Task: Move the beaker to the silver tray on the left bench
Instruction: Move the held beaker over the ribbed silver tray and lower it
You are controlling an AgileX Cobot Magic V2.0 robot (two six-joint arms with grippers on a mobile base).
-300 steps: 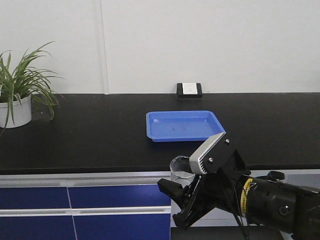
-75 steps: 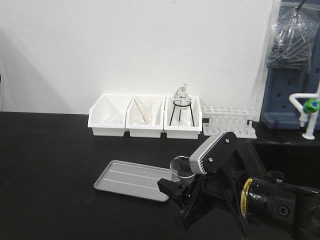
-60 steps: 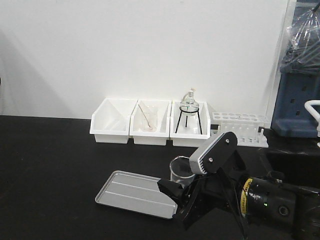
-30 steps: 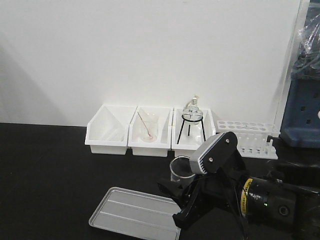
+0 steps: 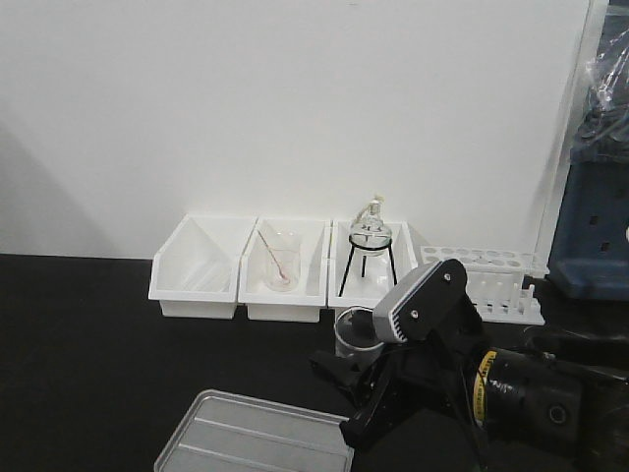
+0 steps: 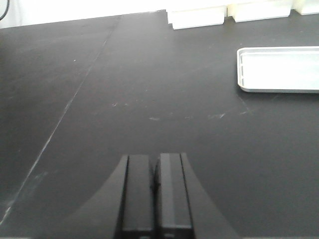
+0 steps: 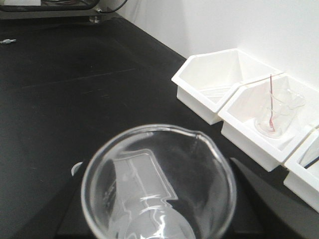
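**Carrying the beaker across to the silver tray**

At my far left, the left gripper (image 6: 154,199) hangs over the black top of the left bench (image 6: 99,99). Its two fingers are pressed together with nothing between them. To its right the silver tray (image 6: 279,69) lies flat on the worktop, ribbed floor up. In the front view the bottom of the picture cuts the tray off.

Just right of the tray's end, the beaker (image 5: 356,334) is held up off the bench by the right gripper (image 5: 339,393), which is clenched low on the glass. In the right wrist view the glass hides the pads, so I judge the grip only from how the beaker sits clear of any surface.

I read the step in hand as the carry and set-down. To do it well, I would bring the arm left until the base is over the middle of the tray floor, well inside the raised rim. Then I would lower it straight down, slowly. I would let go only once the base rests flat, since thin glass landing on a rim could tip.

The beaker stands upright, with its long axis vertical and its open mouth up. Its pouring lip (image 7: 198,133) points away from me toward the white bins (image 5: 241,280) at the wall.
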